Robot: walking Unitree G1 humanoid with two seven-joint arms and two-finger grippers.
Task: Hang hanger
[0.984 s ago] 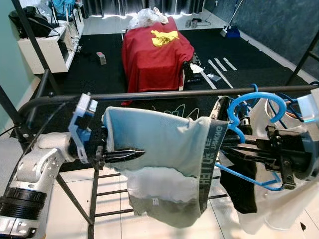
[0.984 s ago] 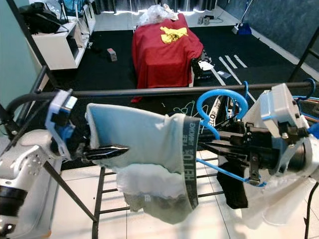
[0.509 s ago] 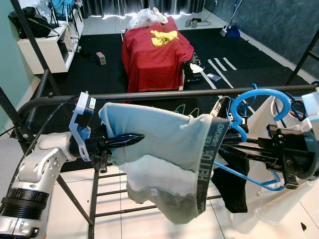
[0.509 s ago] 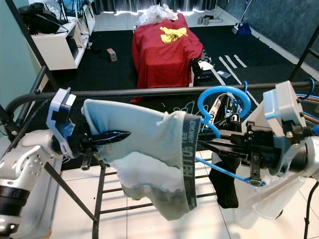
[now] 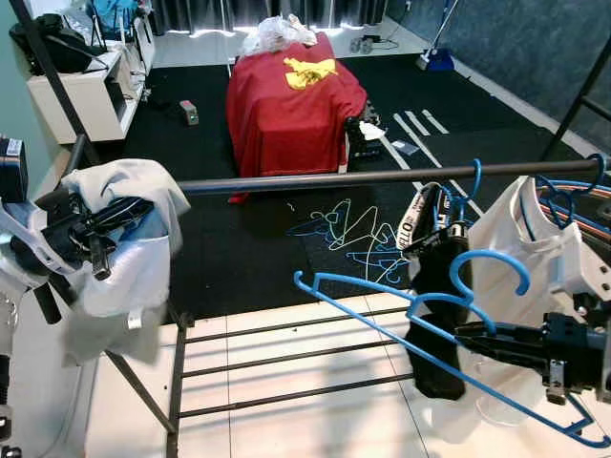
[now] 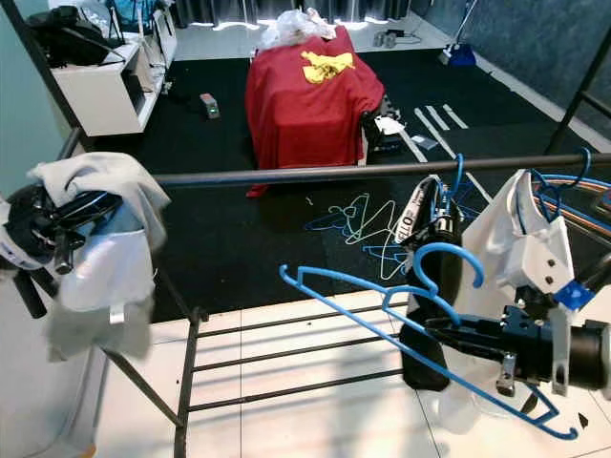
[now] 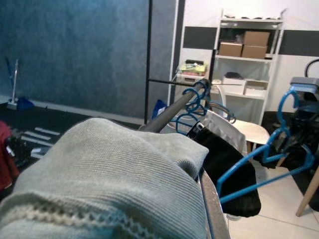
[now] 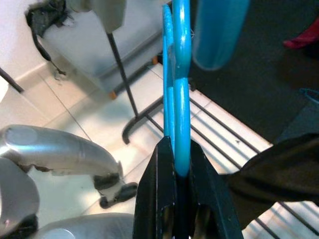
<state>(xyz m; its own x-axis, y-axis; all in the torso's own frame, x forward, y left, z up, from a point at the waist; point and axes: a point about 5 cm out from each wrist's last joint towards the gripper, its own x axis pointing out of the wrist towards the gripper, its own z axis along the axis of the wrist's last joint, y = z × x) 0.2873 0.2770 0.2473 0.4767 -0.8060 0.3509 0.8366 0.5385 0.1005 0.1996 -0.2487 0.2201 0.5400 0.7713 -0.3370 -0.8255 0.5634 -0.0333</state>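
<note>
A bright blue hanger [image 5: 420, 324] is clamped between the black fingers [image 8: 164, 199] of the right end effector [image 6: 449, 332]. Pale grey-green cloth [image 5: 124, 239] is draped over the left end effector [image 5: 115, 215]. A dark grey rail [image 5: 382, 176], a black garment [image 5: 434, 315], a white garment [image 5: 530, 248] and a red cover [image 5: 291, 110] with a yellow patch [image 5: 310, 72] are seen.

Underwear [image 5: 124, 239] now off blue hanger [image 5: 420, 334], carried away left by left gripper [image 5: 119, 212]. Hanger bare, lowered below rail [image 5: 382, 176] in right gripper [image 5: 477, 334].

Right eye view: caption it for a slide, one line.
Right gripper holds a bare blue hanger below the rack's rail; left gripper holds a pale garment off to the side.
</note>
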